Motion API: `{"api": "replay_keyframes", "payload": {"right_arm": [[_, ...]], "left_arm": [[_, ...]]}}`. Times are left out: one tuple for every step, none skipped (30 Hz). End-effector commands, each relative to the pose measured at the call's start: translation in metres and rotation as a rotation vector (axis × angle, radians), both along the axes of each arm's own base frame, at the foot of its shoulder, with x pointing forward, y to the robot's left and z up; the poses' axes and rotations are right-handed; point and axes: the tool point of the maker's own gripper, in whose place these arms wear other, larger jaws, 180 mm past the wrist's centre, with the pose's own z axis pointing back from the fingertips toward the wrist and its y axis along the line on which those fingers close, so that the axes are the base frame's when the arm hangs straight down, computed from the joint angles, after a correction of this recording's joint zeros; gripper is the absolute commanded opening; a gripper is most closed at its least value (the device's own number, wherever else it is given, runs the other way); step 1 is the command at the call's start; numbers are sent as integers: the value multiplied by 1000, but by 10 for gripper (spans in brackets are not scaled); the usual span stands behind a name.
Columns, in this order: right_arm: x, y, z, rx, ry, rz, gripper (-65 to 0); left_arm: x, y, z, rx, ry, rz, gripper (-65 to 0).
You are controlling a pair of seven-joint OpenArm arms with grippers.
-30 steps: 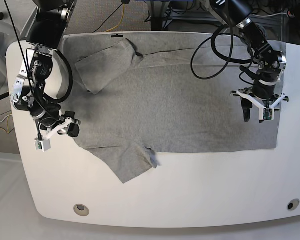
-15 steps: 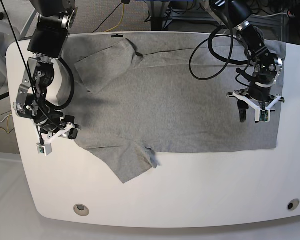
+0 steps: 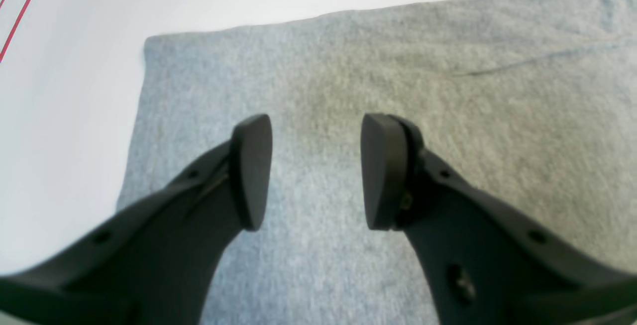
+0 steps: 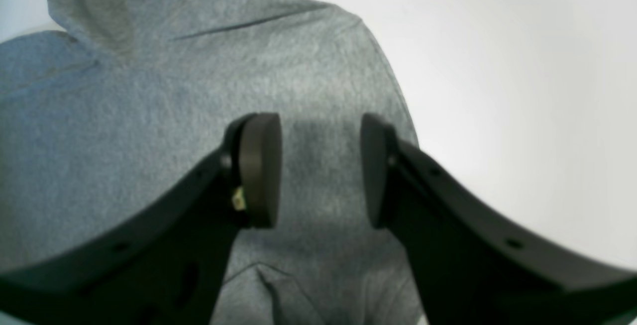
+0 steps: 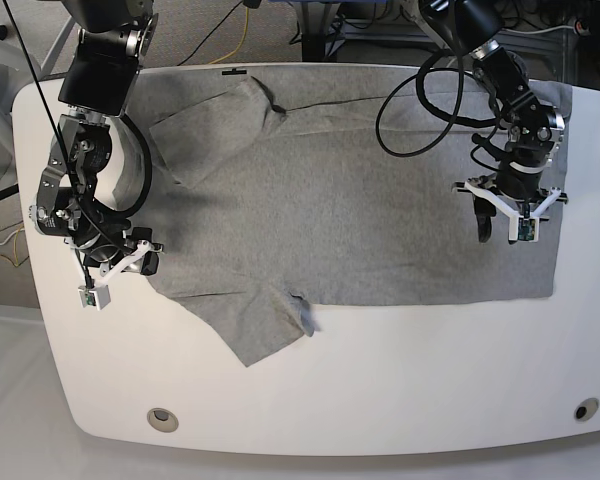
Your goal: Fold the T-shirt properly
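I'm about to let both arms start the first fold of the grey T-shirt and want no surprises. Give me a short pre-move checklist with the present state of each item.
1. Left gripper open and holding nothing: ok, grey cloth shows between its black fingers.
2. Right gripper open and holding nothing: ok.
3. Left gripper over the hem end of the heather-grey cotton T-shirt: ok, near the corner by the white table.
4. Right gripper over the collar end: ok.
5. T-shirt lying flat: not ok, the far sleeve is folded onto the body and the near sleeve has a curled edge.
6. Fingers touching the cloth: no.
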Motion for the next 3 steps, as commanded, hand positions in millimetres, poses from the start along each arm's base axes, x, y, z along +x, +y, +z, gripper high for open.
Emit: {"api": "replay_keyframes", "payload": {"right_arm": [[4,-6,11,-14,-39,-1,-393],[3,-6,10,-14,-36,-1,-393],[3,-7,9,-14,-35,-2,-393]], "left_arm": [[9,1,18,-1,-69,-3,-375],[9,1,18,-1,-69,-3,-375],[9,1,17,-1,-68,-3,-375]]}}
